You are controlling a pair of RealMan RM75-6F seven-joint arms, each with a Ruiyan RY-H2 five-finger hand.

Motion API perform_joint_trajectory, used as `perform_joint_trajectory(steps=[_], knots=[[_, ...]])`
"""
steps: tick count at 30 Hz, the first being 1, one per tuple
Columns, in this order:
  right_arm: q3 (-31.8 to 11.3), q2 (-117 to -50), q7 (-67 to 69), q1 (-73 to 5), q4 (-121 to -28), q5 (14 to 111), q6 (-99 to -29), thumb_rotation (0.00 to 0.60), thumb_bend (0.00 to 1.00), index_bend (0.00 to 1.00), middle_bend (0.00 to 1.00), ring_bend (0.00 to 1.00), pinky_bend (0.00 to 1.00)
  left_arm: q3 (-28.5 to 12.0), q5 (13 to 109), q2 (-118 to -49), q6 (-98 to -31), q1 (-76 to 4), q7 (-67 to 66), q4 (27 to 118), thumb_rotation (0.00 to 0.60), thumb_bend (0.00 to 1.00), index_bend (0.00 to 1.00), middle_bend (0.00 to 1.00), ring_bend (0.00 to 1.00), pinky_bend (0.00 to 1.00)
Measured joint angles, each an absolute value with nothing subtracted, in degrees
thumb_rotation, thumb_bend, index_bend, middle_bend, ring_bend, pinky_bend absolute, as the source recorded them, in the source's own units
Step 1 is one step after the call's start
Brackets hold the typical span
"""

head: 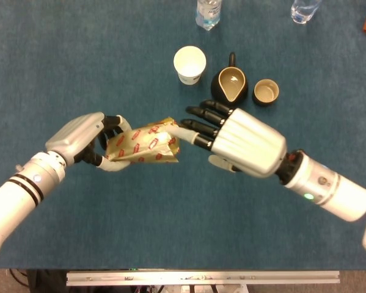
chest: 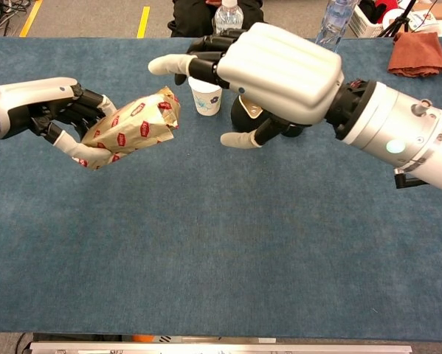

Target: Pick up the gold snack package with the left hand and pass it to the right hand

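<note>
Gold snack package [head: 143,141], red-patterned

I see the package [head: 143,142] between my left hand [head: 85,138] and right hand [head: 241,140], possibly touching its fingertips; cup [head: 189,64], pitcher [head: 230,85] and bowl [head: 266,92] line up behind.

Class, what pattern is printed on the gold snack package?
Small red and white labels scattered over the gold snack package, clearest in the chest view.
</note>
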State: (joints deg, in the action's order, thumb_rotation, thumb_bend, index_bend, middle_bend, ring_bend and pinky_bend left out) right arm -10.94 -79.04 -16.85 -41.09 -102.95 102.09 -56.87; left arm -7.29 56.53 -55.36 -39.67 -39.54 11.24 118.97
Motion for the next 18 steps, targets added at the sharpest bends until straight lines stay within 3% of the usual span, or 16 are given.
perform_joint_trajectory(steps=[18], knots=[[-11.77,-85.05,-17.74,-47.79,-100.17,97.53,-53.21,0.6,0.18,0.1,0.27,0.18,0.24,-7.69,51.49,-55.81,-36.8,-43.45,10.83,121.8,0.6,0.25,0.57,0.59,0.48,0.47]])
